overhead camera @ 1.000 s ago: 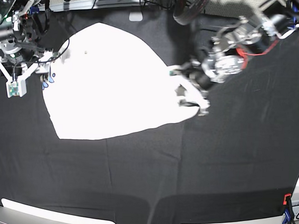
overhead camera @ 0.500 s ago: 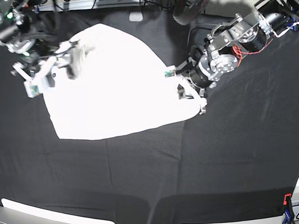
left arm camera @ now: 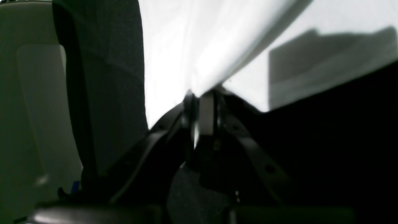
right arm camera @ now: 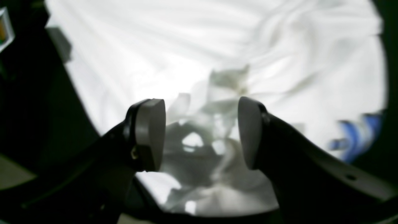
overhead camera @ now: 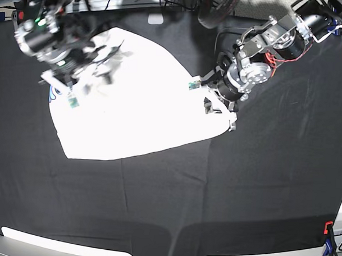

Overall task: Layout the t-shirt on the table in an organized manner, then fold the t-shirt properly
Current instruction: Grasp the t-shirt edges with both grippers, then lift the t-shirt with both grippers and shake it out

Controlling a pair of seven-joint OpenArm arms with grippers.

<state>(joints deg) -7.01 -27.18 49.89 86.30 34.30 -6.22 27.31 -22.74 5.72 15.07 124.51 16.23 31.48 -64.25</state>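
Right tool (right arm camera: 201,133) now over t-shirt (overhead camera: 138,99)

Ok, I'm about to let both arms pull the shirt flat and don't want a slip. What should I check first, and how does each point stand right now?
1. Left gripper clamped on the t-shirt edge: ok, the wrist view shows white cloth pinched between shut fingers.
2. Right gripper holding cloth: not ok, it is open above the shirt with nothing between the pads.
3. Shirt lying fully on the table: ok.
4. Shirt spread flat: not ok, the outline is irregular and the right wrist view shows bunched folds.
5. Printed side up: cannot tell; only a little blue shows at one edge.
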